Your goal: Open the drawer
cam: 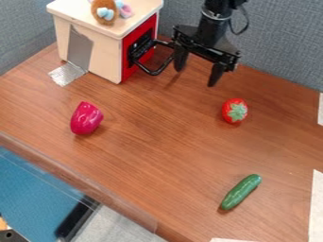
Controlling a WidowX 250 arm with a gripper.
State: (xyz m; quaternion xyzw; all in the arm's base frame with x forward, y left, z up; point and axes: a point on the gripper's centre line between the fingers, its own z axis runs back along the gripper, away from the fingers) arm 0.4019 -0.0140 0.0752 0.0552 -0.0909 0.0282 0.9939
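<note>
**Lining up on the drawer handle**

We see the black gripper (199, 67) in front of the wooden box (105, 57), on the side its red face looks toward. Its two fingers hang downward, spread wide, with nothing between them. The finger nearer the box is just beside the outer end of the black handle (152, 73); we cannot tell whether it touches the bar or sits inside the loop. The handle projects from the red drawer front (127, 69), which looks flush with the box, so we judge the drawer to be closed.

The step in hand, as we read it, is engaging the handle. The next move calls for settling the nearer finger behind the bar, or closing both fingers on it, then drawing straight out from the red face. A pull at an angle could let the finger slip or swing the box, although we suppose the silvery tape (67, 73) at its base helps to anchor it.

Farther out, we note a brown toy (104, 10) on top of the box. Beyond its red face lies a red toy fruit (234, 111); a magenta toy piece (86, 118) lies nearer the box, and a green cucumber (241, 192) lies farthest from it.
</note>
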